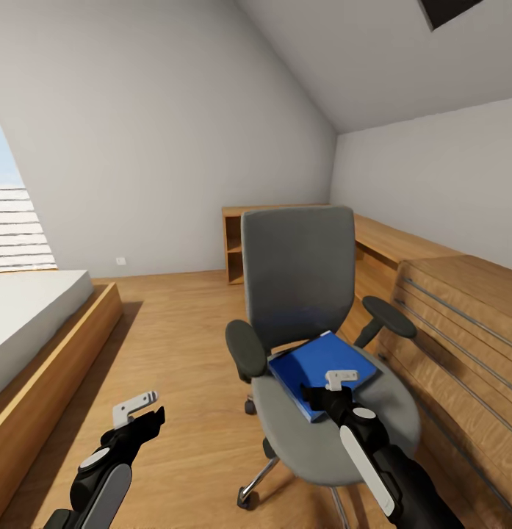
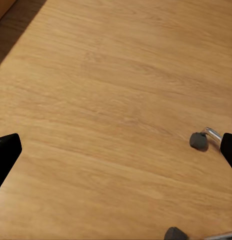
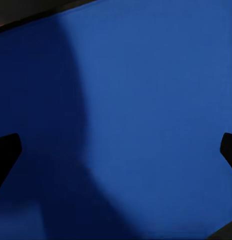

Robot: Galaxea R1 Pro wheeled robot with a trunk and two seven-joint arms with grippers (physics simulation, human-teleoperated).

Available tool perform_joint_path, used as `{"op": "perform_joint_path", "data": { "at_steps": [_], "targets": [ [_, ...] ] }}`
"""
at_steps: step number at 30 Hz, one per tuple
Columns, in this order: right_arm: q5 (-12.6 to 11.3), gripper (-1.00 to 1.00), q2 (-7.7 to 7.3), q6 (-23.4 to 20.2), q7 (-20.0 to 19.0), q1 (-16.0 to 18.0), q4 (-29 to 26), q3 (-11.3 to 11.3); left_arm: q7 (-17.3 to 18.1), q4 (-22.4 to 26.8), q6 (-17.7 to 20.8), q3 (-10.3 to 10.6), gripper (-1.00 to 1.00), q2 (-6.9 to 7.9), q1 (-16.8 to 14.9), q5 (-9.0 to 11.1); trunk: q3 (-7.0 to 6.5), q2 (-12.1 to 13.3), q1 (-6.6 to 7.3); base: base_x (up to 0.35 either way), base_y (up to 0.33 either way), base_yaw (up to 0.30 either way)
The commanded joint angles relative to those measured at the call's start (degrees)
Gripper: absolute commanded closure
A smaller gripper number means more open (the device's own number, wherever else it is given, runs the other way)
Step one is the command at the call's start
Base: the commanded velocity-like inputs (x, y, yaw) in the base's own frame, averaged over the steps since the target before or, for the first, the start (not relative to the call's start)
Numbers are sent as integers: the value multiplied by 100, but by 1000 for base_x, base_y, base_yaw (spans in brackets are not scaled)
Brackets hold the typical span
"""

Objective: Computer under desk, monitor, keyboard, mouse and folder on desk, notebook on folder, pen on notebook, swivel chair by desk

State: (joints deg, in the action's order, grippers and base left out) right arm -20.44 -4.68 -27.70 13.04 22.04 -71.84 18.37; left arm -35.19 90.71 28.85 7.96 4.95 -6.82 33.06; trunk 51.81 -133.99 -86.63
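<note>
Your head camera looks forward and down from standing height over both arms, taking in the swivel chair (image 1: 314, 345) close ahead, the wood floor (image 1: 182, 345) and the sloped-ceiling room beyond. Your left wrist camera points almost straight down at bare floor (image 2: 111, 110) from some height, catching two chair casters (image 2: 198, 141) at its edge. Your right wrist camera sits very near the blue folder (image 3: 146, 100), facing its cover; the head view shares that folder (image 1: 314, 364) on the seat.
</note>
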Motion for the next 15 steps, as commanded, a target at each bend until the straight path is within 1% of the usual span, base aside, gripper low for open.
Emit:
{"op": "perform_joint_path", "data": {
  "at_steps": [1,8,11,15],
  "targets": [
    [-83,-100,-7,-16,58,3,302,18,-58,8,7,13,-100,6,-4,51,7,-2,1,-123,0,0],
    [-83,-100,-7,-16,58,3,302,18,-58,8,7,13,-100,6,-4,51,7,-2,1,-243,0,0],
    [-83,-100,-7,-16,58,3,302,18,-58,8,7,13,-100,6,-4,55,7,-2,1,-104,0,0],
    [-83,-100,-7,-16,58,3,302,18,-58,8,7,13,-100,6,-4,59,7,-2,1,-35,0,0]
  ]
}}
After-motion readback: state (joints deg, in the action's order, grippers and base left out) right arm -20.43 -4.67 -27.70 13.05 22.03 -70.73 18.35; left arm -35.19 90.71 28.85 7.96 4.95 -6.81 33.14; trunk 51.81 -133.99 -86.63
